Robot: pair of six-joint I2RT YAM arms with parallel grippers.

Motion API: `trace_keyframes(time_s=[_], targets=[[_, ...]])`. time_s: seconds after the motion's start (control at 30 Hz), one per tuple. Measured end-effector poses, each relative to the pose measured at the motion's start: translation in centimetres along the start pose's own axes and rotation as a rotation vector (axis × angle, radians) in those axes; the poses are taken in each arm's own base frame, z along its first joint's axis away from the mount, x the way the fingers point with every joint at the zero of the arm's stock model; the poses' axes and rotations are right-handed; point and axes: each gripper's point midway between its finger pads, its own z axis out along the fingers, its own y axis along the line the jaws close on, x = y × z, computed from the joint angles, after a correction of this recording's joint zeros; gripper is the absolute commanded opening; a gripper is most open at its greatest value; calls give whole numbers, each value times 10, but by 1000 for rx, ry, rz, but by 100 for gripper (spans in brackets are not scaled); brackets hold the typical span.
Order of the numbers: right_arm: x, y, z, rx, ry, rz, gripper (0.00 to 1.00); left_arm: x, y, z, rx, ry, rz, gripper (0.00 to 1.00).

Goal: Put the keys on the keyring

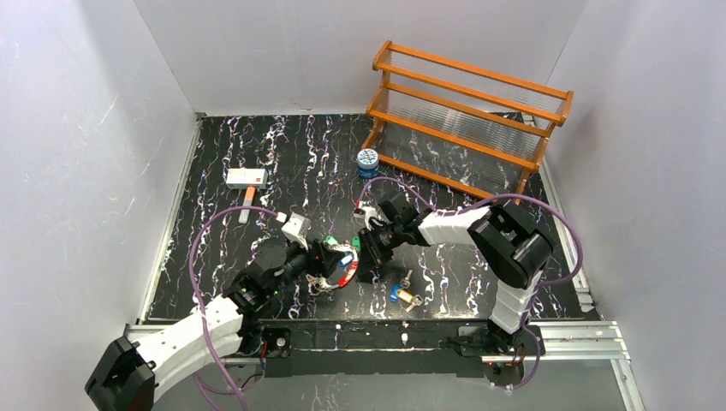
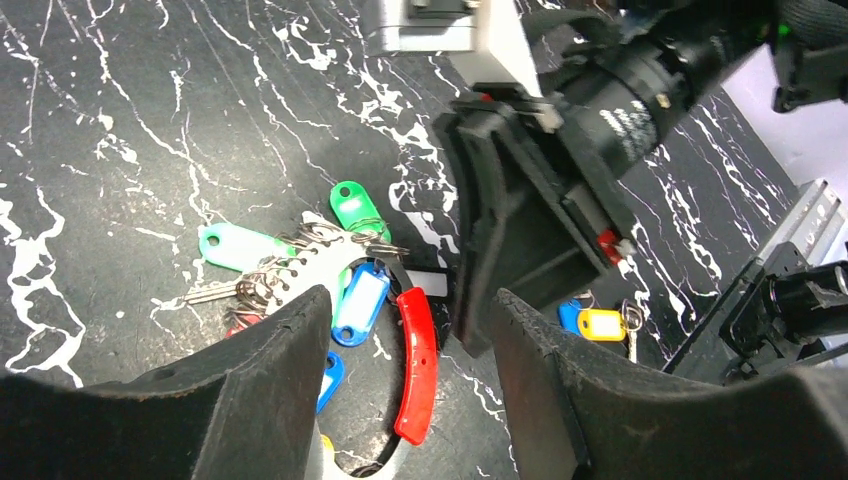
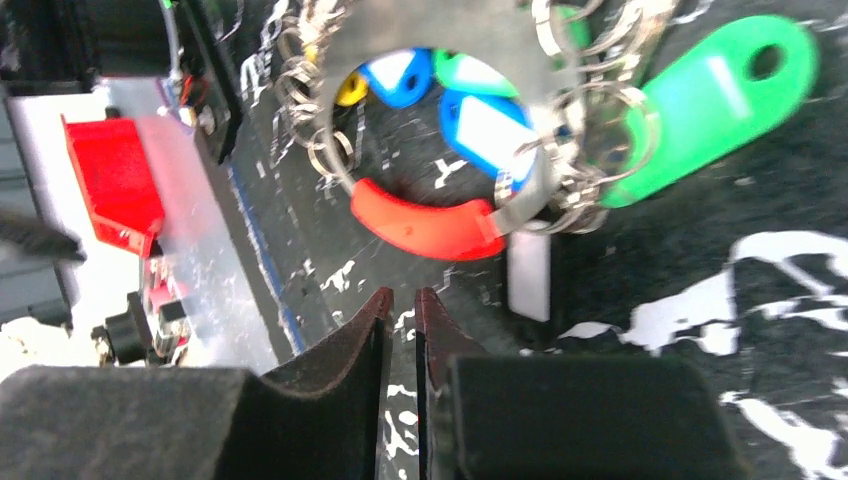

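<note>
The keyring (image 1: 340, 272), a silvery ring with a red section (image 2: 417, 365), lies on the black marbled table between the two grippers. Several keys with green (image 2: 355, 207) and blue (image 2: 362, 300) tags hang on it. My left gripper (image 2: 410, 300) is open over the ring, with the red section in the gap touching neither finger. My right gripper (image 3: 402, 297) is just right of the ring (image 3: 450, 25), close to the red section (image 3: 425, 225); only a thin slit shows between its fingertips, with nothing in it. Two loose keys, yellow-tagged (image 2: 600, 323) and blue-tagged (image 1: 395, 294), lie to the right.
An orange wooden rack (image 1: 467, 111) stands at the back right, with a small blue-and-white tin (image 1: 367, 159) in front of it. A white box (image 1: 246, 177) and a short stick (image 1: 248, 205) lie at the back left. The right gripper's black body (image 2: 520, 230) crowds the left gripper.
</note>
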Motion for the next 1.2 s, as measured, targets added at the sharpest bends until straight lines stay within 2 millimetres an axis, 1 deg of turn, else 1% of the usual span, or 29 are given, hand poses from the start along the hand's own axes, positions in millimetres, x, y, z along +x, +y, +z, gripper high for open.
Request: trace_keyframes(time_s=[0.07, 0.13, 0.2, 0.27, 0.33, 0.43, 0.5, 0.53, 0.6, 0.7, 0.8, 0.9, 0.93, 1.03, 1.1, 1.13, 1.2], targets=[[3, 8, -2, -28, -1, -9, 37, 1, 3, 0, -17, 2, -8, 56], [0, 17, -8, -41, -20, -24, 46, 4, 7, 0, -38, 10, -21, 56], [-9, 23, -14, -35, -60, -49, 53, 7, 10, 0, -60, 23, -37, 56], [-21, 24, -21, -9, -105, -66, 60, 13, 16, -1, -91, 42, -58, 56], [-30, 18, -25, 34, -141, -66, 63, 19, 22, -3, -130, 63, -84, 55], [-39, 7, -28, 98, -170, -56, 63, 24, 33, -8, -217, 93, -136, 53], [-44, -1, -28, 140, -175, -43, 62, 26, 42, -12, -287, 108, -172, 51], [-45, -5, -27, 153, -173, -36, 60, 27, 45, -13, -313, 113, -185, 50], [-44, -13, -23, 173, -158, -19, 51, 32, 53, -18, -376, 131, -215, 50], [-34, -24, -15, 187, -119, 14, 40, 42, 61, -22, -424, 167, -235, 49], [-26, -27, -9, 180, -89, 38, 32, 58, 67, -24, -466, 223, -244, 46], [-20, -21, -4, 163, -67, 45, 25, 69, 72, -25, -497, 270, -239, 42], [-17, -17, -1, 155, -57, 42, 23, 69, 73, -24, -501, 275, -236, 40], [-8, -3, 9, 128, -27, 21, 16, 66, 72, -20, -505, 288, -218, 22], [-2, 8, 16, 104, -8, 10, 16, 63, 73, -18, -506, 287, -190, 14], [3, 13, 19, 86, 5, 7, 16, 60, 74, -17, -506, 279, -178, 11], [10, 23, 25, 50, 20, 0, 20, 57, 74, -15, -496, 269, -157, 8]])
